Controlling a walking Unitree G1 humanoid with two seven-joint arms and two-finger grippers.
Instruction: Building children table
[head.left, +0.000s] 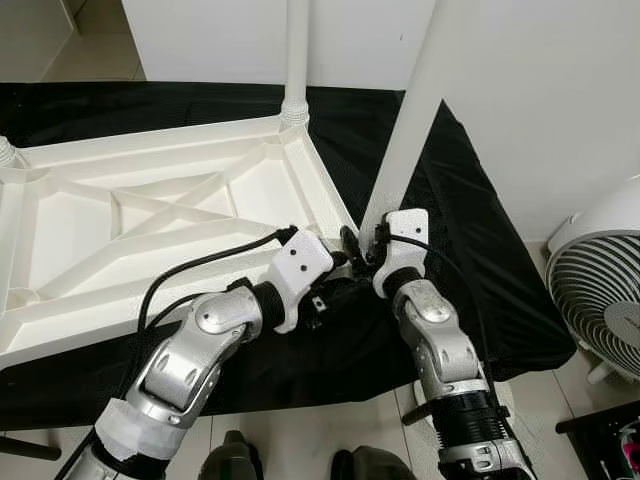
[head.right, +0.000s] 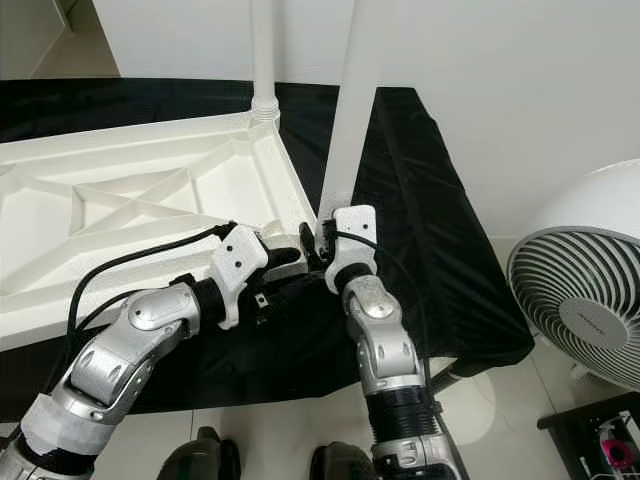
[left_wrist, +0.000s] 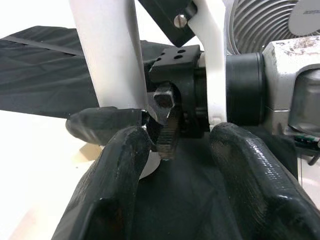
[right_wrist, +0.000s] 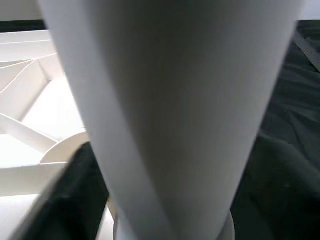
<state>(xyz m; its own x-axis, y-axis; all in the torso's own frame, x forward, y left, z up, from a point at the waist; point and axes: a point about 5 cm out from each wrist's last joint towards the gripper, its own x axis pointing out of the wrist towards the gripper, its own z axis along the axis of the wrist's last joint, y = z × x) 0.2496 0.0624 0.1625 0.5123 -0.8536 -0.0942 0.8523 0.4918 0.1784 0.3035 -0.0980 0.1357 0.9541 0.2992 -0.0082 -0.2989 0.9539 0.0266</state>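
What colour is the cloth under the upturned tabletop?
Black; the cloth shows best in the left eye view, beneath the white tabletop.

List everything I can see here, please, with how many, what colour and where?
Tabletop: one, white, upside down on the black cloth.
Fitted legs: two, white, upright at the far corners.
Loose leg: one, white, tilted over the near corner.
Cloth: one, black, under the tabletop.
Fan: one, white, on the floor at right.
Left gripper: black fingers, at the near corner.
Right gripper: black fingers, around the loose leg's base.
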